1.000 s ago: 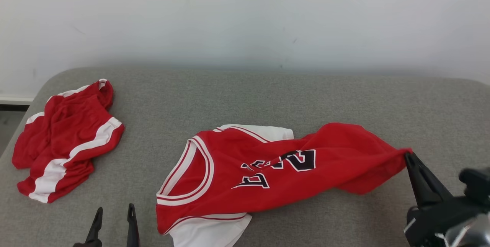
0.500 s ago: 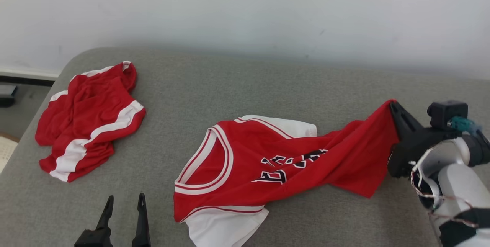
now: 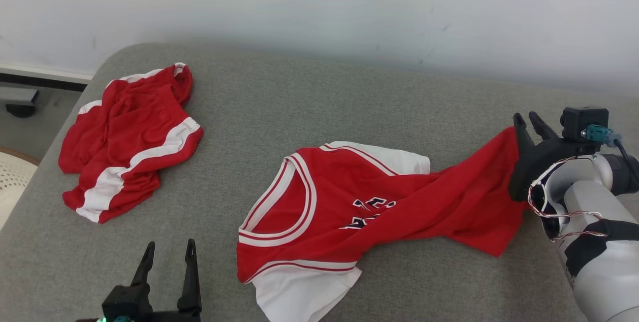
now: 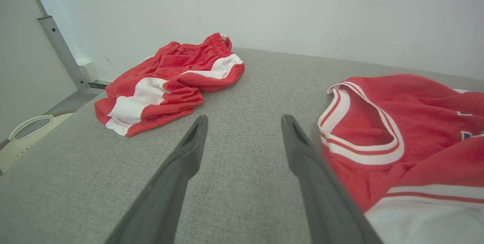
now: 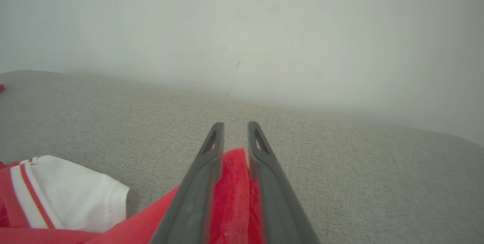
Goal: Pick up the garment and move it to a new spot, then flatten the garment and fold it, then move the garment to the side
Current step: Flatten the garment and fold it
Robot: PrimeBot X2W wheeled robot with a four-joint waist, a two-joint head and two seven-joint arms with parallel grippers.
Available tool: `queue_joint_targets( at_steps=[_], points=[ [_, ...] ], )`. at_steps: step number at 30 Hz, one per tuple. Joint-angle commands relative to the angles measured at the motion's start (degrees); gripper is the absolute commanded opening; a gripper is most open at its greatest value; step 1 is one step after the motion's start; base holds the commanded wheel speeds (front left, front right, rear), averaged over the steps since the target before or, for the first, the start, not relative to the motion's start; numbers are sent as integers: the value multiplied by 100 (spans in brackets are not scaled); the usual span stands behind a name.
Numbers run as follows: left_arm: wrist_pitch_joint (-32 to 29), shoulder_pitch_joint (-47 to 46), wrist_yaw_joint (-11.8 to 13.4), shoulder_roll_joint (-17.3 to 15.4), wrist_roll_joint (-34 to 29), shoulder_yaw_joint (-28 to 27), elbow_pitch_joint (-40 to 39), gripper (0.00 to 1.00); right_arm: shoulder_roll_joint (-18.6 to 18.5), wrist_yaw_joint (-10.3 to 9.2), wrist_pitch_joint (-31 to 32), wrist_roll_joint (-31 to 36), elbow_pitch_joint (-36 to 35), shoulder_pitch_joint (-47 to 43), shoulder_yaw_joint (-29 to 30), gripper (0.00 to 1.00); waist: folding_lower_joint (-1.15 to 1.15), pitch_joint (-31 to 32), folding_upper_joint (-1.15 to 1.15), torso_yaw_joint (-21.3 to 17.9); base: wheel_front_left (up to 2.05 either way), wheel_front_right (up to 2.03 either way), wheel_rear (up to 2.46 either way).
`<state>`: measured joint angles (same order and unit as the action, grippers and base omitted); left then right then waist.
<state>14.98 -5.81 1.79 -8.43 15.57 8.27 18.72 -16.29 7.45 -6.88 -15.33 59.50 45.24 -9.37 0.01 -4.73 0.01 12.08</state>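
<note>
we find the red jersey (image 3: 424, 207) lying centre-right on the grey fabric surface (image 3: 299, 102). its right hem sits between the narrowly parted right hand (image 3: 526, 121) fingers; we cannot tell whether it is grasped. the left hand (image 3: 168, 252) is released, near left.

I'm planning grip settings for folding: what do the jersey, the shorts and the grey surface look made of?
Jersey: thin matte synthetic knit, probably polyester; it drapes and bunches in soft folds.
Shorts: seemingly the same knit, crumpled, with a gathered waistband.
Surface: coarse grey woven upholstery, likely padded, going by the visible weave and rounded edges.
</note>
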Motion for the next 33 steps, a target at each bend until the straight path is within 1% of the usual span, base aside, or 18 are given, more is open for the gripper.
queue_joint_targets(
  at_steps=[1, 4, 8, 14, 16, 19, 23, 27, 30, 33],
  points=[
    [20, 30, 12, 18, -74, -23, -11, 100, -11, 9, -64, -63, 44, 52, -15, 100, -1, 24, -1, -40, 0, 0, 0],
    [16, 104, 16, 19, -75, -49, -22, 100, 12, 9, -361, -205, 178, 143, -113, 100, -1, 78, -1, -127, 0, 0, 0],
    [17, 153, 26, 22, -64, -101, -54, 100, -32, 9, -691, -617, 9, 103, -78, 100, -1, 165, -1, -276, 0, 0, 0],
    [17, 276, 42, 51, -76, -165, -121, 100, -349, 9, -832, -1001, -743, -591, -112, 100, -1, 256, -1, -447, 0, 0, 0],
    [17, 337, 39, 56, -93, -176, -142, 100, -490, 8, -839, -1031, -1090, -910, -17, 100, -1, 285, -1, -489, 0, 0, 0],
    [17, 396, 35, 46, -113, -192, -165, 100, -553, 9, -831, -972, -1608, -1565, 187, 100, -1, 329, -1, -535, 0, 0, 0],
    [17, 444, 42, 11, -133, -207, -201, 100, -462, 9, -833, -874, -2180, -2422, 487, 100, -1, 383, -1, -544, 0, 0, 0],
    [17, 509, 78, -3, -131, -202, -256, 100, -218, 9, -789, -819, -2617, -3155, 736, 100, -1, 416, -1, -547, 0, 0, 0],
    [17, 546, 94, -14, -120, -202, -281, 100, -5, 9, -659, -749, -2868, -3505, 820, 100, -1, 418, -1, -549, 0, 0, 0],
    [17, 527, 79, -30, -106, -190, -253, 100, 117, 9, -516, -663, -3051, -3684, 803, 100, -1, 413, -1, -535, 0, 0, 0]
  ],
)
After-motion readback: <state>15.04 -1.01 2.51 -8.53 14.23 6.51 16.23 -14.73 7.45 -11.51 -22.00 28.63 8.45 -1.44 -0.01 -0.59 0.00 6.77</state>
